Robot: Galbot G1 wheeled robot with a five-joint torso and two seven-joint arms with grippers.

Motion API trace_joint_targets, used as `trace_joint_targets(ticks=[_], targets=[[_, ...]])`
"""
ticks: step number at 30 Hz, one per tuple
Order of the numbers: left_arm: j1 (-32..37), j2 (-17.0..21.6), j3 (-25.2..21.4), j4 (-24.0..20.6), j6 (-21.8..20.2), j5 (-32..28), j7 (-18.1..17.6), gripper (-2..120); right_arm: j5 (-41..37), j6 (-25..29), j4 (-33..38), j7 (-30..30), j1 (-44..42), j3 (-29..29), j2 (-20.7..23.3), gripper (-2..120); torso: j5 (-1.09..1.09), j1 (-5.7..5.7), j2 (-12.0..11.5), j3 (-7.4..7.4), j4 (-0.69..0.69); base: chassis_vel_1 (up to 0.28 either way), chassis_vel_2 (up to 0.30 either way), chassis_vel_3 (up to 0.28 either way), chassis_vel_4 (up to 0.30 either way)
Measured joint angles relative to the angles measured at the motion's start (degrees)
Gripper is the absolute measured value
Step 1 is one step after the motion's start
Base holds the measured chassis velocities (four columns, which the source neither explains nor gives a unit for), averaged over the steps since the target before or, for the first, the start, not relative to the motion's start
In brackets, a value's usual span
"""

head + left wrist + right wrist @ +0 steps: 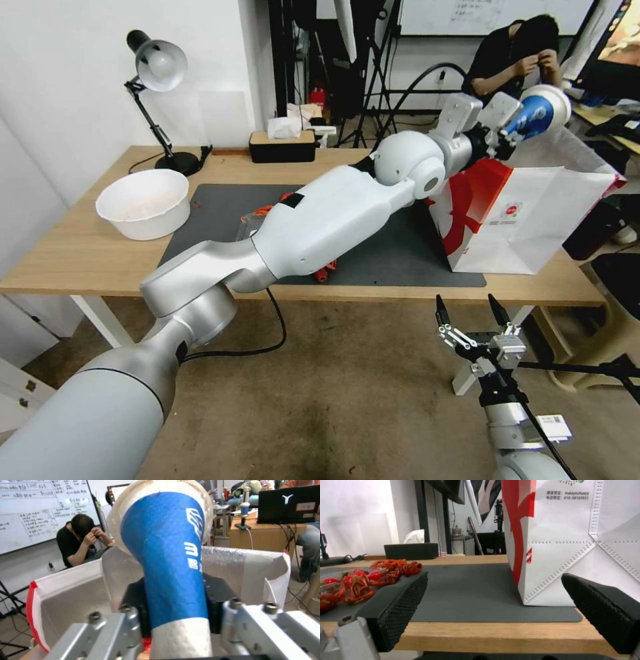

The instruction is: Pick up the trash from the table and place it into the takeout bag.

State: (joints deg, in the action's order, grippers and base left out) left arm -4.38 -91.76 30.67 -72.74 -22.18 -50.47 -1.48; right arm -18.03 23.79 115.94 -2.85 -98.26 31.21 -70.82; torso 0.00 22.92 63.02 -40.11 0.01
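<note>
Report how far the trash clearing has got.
In hand: the left pincer is opening around the blue-and-white paper cup, held above the open takeout bag, not yet released. Left: a white bowl and red scraps in a clear tray remain on the table. The right pincer waits open just off the table edge.

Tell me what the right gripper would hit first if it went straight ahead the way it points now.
Probably the takeout bag. The right gripper, open, sits a little above tabletop height off the table's front edge, aimed over it. Its right finger would meet the bag's lower part, though depth is hard to judge.
</note>
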Motion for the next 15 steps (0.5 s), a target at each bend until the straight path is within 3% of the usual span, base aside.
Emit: trace_joint_targets(ticks=[11,15], targets=[[0.9,2.2,-0.3,-2.1,0.0,0.1,-0.5,73,0.1,-0.2,-0.2,0.1,0.3,-0.5,0.0,100,0.0,0.0,0.0,0.0,0.0,0.0,0.0,0.0,0.0],[1.8,3.7,-0.7,-3.9,0.0,0.0,-1.5,93,0.2,-0.2,-0.3,0.1,0.5,-0.6,0.0,100,-0.01,0.0,0.0,0.0,0.0,0.0,0.0,0.0,0.0]])
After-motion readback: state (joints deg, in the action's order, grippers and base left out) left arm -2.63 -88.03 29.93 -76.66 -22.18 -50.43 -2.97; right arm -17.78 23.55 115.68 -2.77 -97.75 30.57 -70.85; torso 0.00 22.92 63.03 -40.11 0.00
